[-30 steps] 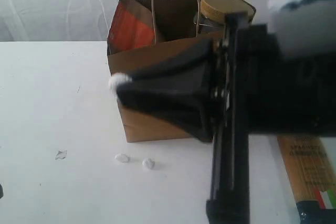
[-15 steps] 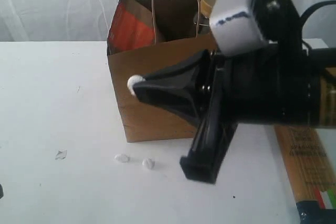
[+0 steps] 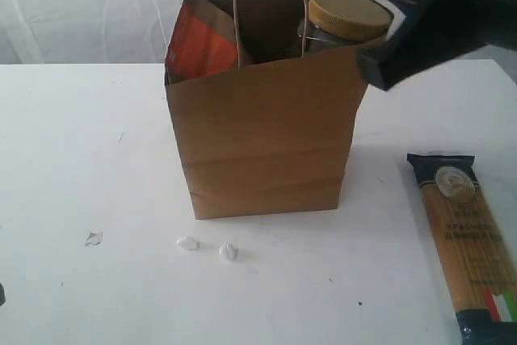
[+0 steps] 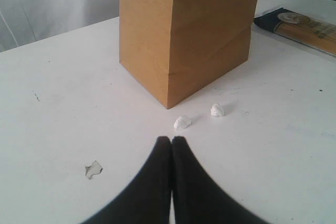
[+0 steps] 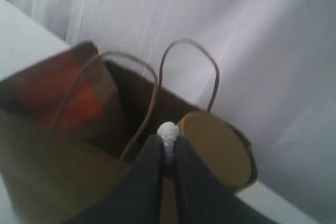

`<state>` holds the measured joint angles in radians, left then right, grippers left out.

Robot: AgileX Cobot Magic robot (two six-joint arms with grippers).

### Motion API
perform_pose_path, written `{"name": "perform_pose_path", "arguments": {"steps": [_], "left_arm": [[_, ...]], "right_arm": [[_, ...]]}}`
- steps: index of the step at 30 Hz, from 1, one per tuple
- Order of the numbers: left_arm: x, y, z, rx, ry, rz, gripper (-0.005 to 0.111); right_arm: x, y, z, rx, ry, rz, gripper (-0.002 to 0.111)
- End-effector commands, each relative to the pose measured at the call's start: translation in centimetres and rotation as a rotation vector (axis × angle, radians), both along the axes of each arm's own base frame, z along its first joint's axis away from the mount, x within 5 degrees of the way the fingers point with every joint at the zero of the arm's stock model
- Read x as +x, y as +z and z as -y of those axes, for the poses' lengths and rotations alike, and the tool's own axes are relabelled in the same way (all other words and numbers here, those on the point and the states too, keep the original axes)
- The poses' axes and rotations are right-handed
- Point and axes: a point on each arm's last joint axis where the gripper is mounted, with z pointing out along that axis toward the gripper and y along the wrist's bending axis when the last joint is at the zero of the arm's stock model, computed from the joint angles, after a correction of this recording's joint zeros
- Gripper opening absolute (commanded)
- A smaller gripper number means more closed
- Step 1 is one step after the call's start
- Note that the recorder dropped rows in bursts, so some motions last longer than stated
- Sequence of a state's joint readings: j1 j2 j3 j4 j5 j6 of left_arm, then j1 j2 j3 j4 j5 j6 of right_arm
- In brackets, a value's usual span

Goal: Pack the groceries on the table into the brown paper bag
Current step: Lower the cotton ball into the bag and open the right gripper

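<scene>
The brown paper bag stands upright in the middle of the table. A brown pouch with an orange-red panel and a tan-lidded clear jar stick out of its top. The long spaghetti packet lies flat on the table to the right of the bag. My right gripper hangs over the bag's mouth beside the jar lid, shut on a small white bit. My left gripper is shut and empty, held well above the table, away from the white bits.
Two white pebble-like bits and a small scrap lie in front of the bag. My right arm fills the upper right corner above the bag's right edge. A white curtain hangs behind the table.
My right arm, which blocked the front of the bag, has swung up and to the right with the white bit. The whole bag and the spaghetti packet now show. The left gripper has not moved.
</scene>
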<state>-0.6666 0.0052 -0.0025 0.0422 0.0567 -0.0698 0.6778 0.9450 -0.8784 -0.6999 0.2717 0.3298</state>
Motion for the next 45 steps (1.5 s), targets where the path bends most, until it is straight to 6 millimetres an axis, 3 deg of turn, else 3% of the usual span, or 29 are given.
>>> {"name": "perform_pose_path", "arguments": {"steps": [1, 5, 9, 16, 25, 36, 45], "left_arm": [[0.0, 0.0, 0.0, -0.011, -0.002, -0.002, 0.000], [0.0, 0.0, 0.0, -0.011, -0.002, -0.002, 0.000], [0.0, 0.0, 0.0, -0.011, -0.002, -0.002, 0.000], [0.0, 0.0, 0.0, -0.011, -0.002, -0.002, 0.000], [0.0, 0.0, 0.0, -0.011, -0.002, -0.002, 0.000], [0.0, 0.0, 0.0, -0.011, -0.002, -0.002, 0.000], [0.0, 0.0, 0.0, -0.011, -0.002, -0.002, 0.000]], "right_arm": [[-1.6, -1.7, 0.2, -0.102, 0.075, -0.238, 0.005], [-3.3, -3.2, -0.5, -0.165, 0.235, -0.429, 0.005], [-3.2, -2.8, -0.7, -0.127, 0.242, -0.393, 0.005], [-1.5, -1.6, -1.9, 0.060, 0.212, -0.273, 0.005], [0.9, -1.8, -3.4, 0.131, 0.178, -0.188, 0.005], [4.0, -1.2, -5.8, 0.136, 0.169, -0.180, 0.005], [6.4, -2.7, -7.4, 0.089, 0.161, -0.198, 0.005]]}}
